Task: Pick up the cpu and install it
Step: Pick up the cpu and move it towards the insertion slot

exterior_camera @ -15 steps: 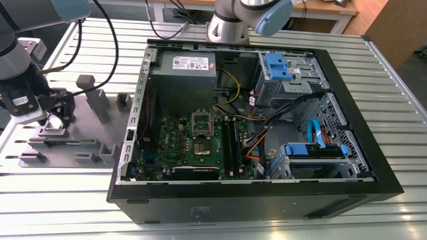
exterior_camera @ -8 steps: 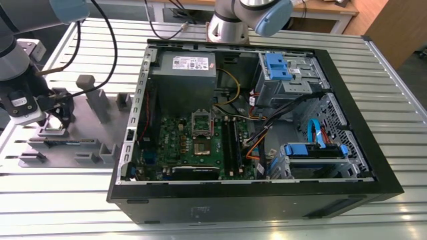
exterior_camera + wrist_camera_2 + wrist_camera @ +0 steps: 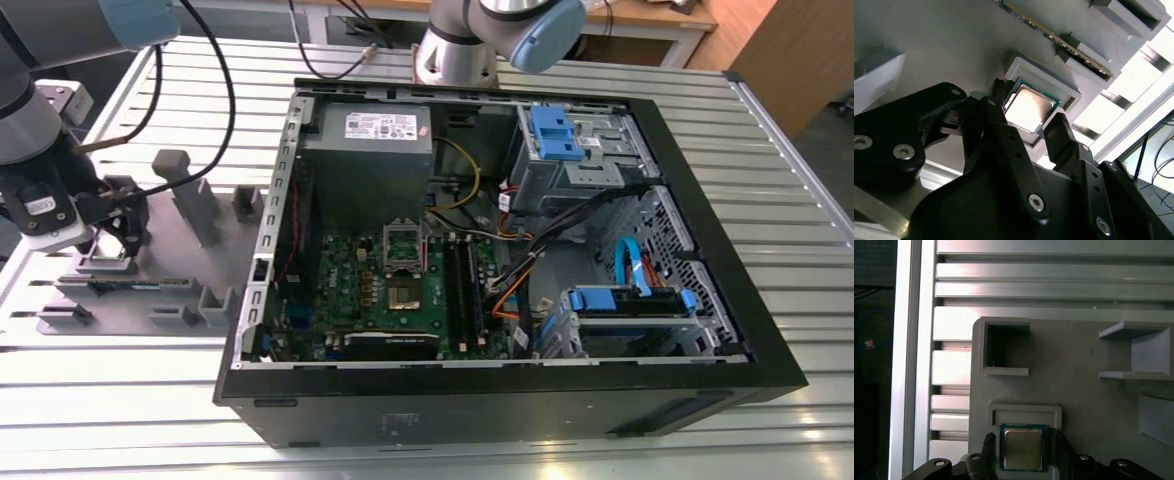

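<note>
The cpu (image 3: 1023,447) is a small square chip with a pale metal top and a green rim. It lies flat in a shallow recess of the grey holder plate (image 3: 1079,385); the second wrist view has the cpu (image 3: 1029,106) in the same recess. My gripper (image 3: 1024,442) is open and straddles the chip, one black finger on each side with a small gap to each edge. In the exterior view the gripper (image 3: 118,245) hangs low over the holder plate (image 3: 160,300), at that view's left of the PC case (image 3: 507,395). The motherboard socket (image 3: 407,292) lies open inside the case.
Raised grey holder blocks (image 3: 187,200) stand around the gripper. A memory stick (image 3: 1054,37) lies in a slot beside the chip's recess. Inside the case are a power supply (image 3: 367,150), blue drive cages (image 3: 554,135) and loose cables (image 3: 534,250). A second arm's base (image 3: 461,55) stands behind the case.
</note>
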You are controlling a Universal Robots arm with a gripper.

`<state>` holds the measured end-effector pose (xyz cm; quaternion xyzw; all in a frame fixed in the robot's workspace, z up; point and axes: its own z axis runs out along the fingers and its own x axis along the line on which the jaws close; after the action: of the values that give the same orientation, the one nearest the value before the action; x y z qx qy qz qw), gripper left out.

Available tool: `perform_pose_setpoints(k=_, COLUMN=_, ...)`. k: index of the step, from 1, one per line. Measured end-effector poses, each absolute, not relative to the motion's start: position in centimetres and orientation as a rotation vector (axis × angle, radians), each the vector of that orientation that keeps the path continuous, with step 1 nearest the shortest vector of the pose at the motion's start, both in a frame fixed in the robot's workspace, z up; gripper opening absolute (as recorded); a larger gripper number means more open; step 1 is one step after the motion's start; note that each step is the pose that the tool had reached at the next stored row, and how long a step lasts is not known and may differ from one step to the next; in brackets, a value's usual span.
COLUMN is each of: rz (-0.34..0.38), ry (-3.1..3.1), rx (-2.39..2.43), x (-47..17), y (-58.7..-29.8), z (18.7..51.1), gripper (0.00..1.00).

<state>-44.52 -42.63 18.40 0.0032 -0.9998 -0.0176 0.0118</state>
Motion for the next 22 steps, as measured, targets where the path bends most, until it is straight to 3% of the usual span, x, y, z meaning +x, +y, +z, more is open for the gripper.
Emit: perform_pose_setpoints(k=22, rz=-0.053, ry=-3.117, rx=0.007, x=-44.53, y=-42.57, z=18.46, gripper=0.59)
